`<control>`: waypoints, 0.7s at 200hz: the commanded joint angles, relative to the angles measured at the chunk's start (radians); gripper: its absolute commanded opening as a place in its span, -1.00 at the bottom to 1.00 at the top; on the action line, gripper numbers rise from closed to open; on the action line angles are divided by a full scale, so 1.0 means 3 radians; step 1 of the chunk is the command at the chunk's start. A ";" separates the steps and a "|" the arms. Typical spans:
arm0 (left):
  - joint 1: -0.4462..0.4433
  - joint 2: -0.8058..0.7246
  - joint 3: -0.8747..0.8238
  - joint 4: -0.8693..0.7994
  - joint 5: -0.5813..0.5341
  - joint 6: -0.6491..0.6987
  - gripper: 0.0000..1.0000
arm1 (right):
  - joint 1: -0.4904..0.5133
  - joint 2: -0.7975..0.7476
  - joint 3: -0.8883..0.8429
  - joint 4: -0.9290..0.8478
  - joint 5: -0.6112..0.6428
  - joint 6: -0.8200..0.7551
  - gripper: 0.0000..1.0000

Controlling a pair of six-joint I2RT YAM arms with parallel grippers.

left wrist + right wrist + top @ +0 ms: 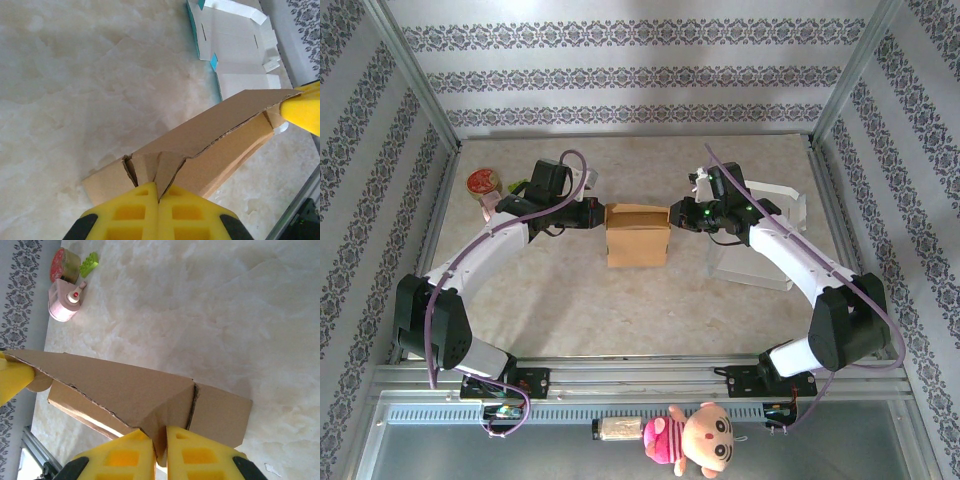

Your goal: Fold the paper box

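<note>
**Clerk:** Overhead view, item one?

**Keeper:** Paper box (638, 235), brown corrugated card, blocky, part-folded, at the middle of the counter (570, 300), which is pale with a marbled pattern. Both arms reach inward with elbows out. The left pincer (600, 214) meets the box's left end and the right pincer (672, 215) its right end.

**Clerk:** Other stock?

**Keeper:** Red-lidded tin (483, 182) at far left. Flat white carton (775, 205), unfolded, under the right arm. Plush doll (700, 440) on the front rail.

**Clerk:** Left wrist view?

**Keeper:** The left pincer (159, 192) has yellow ribbed pads, closed on a creased flap of the box (215, 130). The long panel slopes up to the right with a ragged cut edge. The right pincer's yellow fingertip (306, 107) touches its far corner. The flat white carton (235, 45), teal-edged and slotted, lies beyond.

**Clerk:** Right wrist view?

**Keeper:** The right pincer (159, 440) is clamped on the box (125, 390) at the fold where a triangular panel meets a square end flap. A yellow fingertip of the left pincer (12, 377) is at the opposite tip. A pink bottle (62, 305), the red-lidded tin (62, 265) and a green brick (89, 264) are grouped at the counter's edge, well apart from the box.
</note>
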 commanded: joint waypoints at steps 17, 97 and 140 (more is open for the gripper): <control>-0.0065 0.0008 0.0025 0.0190 0.0270 -0.0331 -1.00 | 0.0114 0.0068 -0.0067 -0.0424 0.0089 -0.0014 -0.73; -0.0065 0.0132 0.0014 0.0088 0.0268 -0.0575 -1.00 | 0.0130 0.0069 -0.0053 -0.0451 0.0122 -0.0024 -0.72; -0.0092 0.0188 -0.0025 -0.0047 0.0138 -0.0605 -1.00 | 0.0139 0.0081 -0.0034 -0.0451 0.0123 -0.0027 -0.72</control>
